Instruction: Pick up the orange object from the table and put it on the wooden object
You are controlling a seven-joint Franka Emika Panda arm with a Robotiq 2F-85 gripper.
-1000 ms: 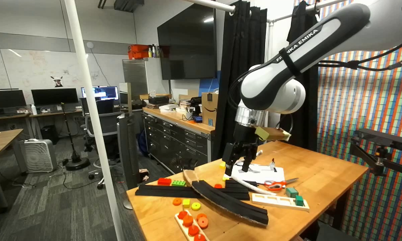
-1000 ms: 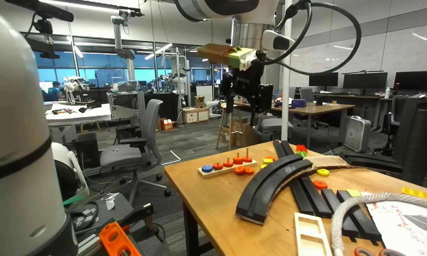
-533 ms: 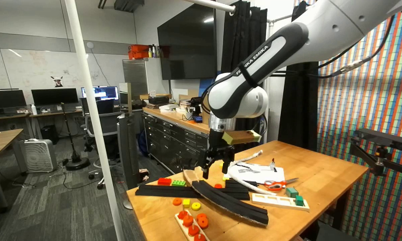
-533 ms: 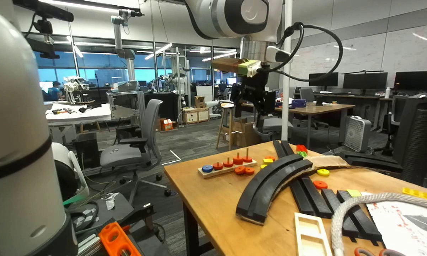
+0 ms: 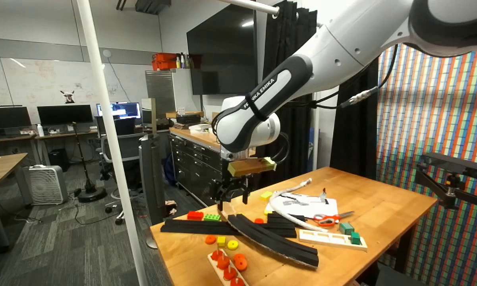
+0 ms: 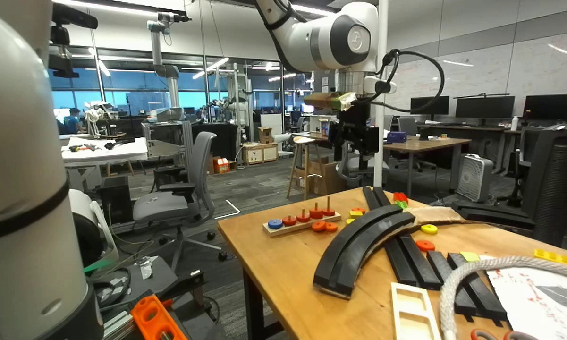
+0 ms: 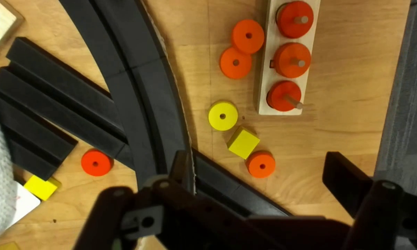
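Observation:
An orange ring (image 7: 261,165) lies flat on the table, touching a yellow cube (image 7: 243,142); it also shows in both exterior views (image 5: 210,239) (image 6: 358,209). Two more orange rings (image 7: 248,36) lie beside a narrow pale wooden board (image 7: 266,83) with pegs. This board carries several red and orange rings and, in an exterior view (image 6: 302,227), a blue one. My gripper (image 5: 232,201) is open and empty, well above the table. In the wrist view its fingers (image 7: 258,165) stand wide apart on either side of the orange ring, with nothing between them.
A long black curved piece (image 7: 152,83) rests across a straight black piece (image 7: 225,173). A pale compartment frame (image 5: 321,237), scissors (image 5: 326,219) and a white rope (image 5: 282,212) lie on the table. A yellow ring (image 7: 223,115) is near the cube. A red ring (image 7: 96,162) lies beyond the curve.
The arm has swung the open gripper leftward in an exterior view, from above the paper and rope to above the far end of the black curve. The table objects have not moved.

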